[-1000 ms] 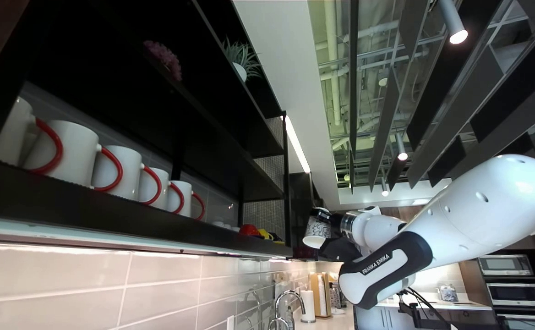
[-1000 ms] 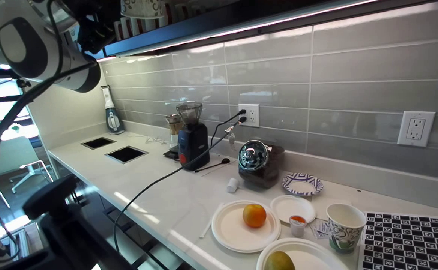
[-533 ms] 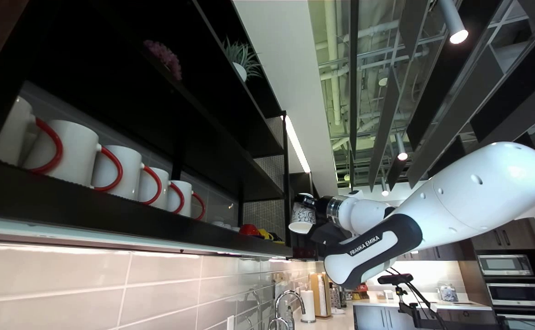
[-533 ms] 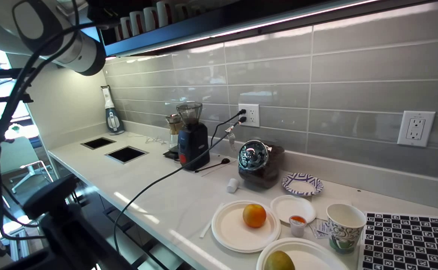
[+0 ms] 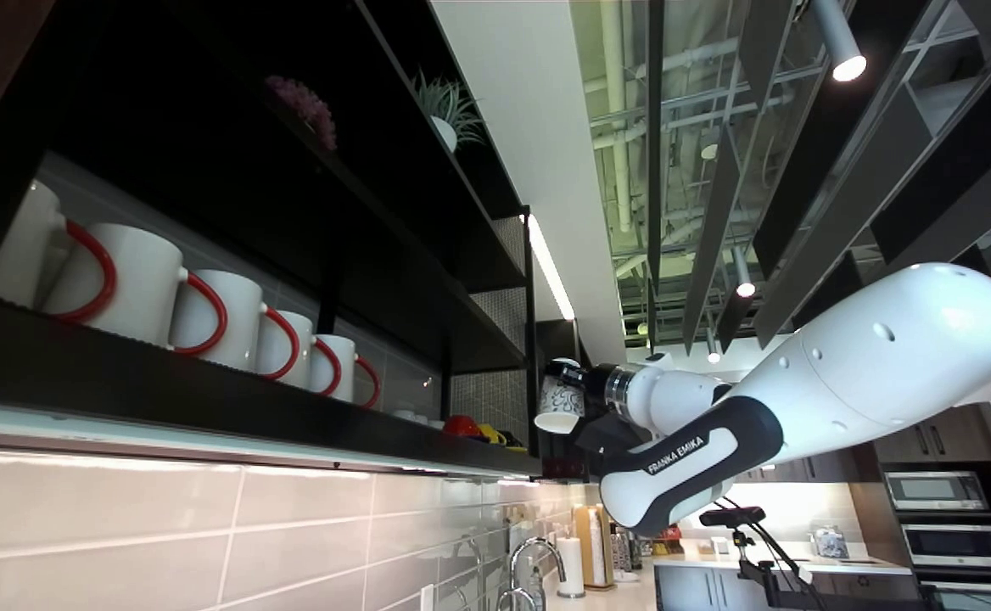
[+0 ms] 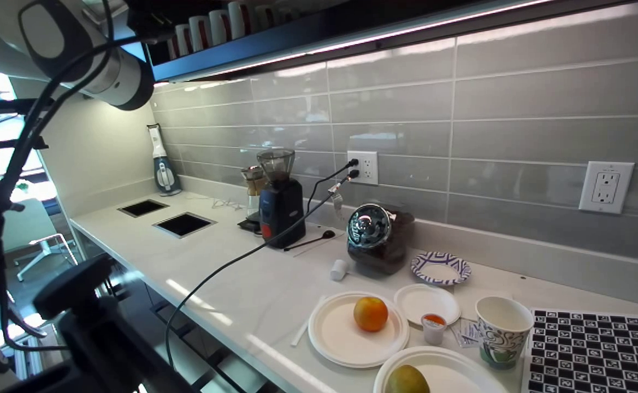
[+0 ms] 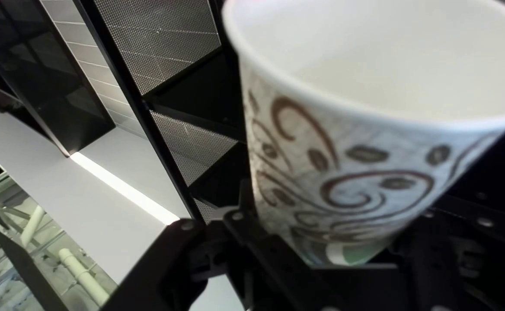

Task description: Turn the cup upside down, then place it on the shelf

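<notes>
The cup (image 5: 560, 403) is a white paper cup with brown swirls and a green patch by its base. In an exterior view it hangs upside down, slightly tilted, mouth downward. My gripper (image 5: 573, 373) is shut around its base end; the wrist view shows the fingers (image 7: 334, 233) on both sides of the cup (image 7: 356, 172). The dark shelf (image 5: 428, 445) has several tiers; the cup is in the air near its far end, and I cannot tell whether it is over the shelf. The shelf also shows at the top of an exterior view (image 6: 319, 38), where the cup is not visible.
White mugs (image 5: 215, 314) with red handles stand along the lower tier. A red item (image 5: 462, 425) and a yellow item (image 5: 490, 433) sit near its far end. A light strip (image 6: 352, 45) runs under the shelf. A similar paper cup (image 6: 502, 333) stands upright on the counter (image 6: 231, 273).
Over the last second my gripper and the cup moved up and closer to the shelf's end, leaving an exterior view at its top. In the last half second they barely moved.
</notes>
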Controlling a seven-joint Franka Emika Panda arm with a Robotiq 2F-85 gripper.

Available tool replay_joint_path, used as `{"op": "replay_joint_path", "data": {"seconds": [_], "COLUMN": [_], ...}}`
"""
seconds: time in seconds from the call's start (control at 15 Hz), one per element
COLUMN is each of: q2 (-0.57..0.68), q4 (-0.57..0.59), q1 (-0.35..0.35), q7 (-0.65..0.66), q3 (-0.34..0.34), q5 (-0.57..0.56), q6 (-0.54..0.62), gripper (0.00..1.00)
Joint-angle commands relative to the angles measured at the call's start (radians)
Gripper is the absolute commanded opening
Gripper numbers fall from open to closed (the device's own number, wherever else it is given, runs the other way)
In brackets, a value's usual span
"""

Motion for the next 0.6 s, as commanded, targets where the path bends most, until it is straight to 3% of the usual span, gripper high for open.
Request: {"op": "replay_joint_path", "data": {"seconds": [0.0,0.53], "q2": [-0.112,-0.277], "q4": [0.097,0.269], "q1": [0.028,0.036], "q7": [-0.066,-0.166], "q3": [-0.017,0.0], "q5": [-0.054,-0.214], "q6": [0.061,0.064], "gripper": [0.4,0.4]}}
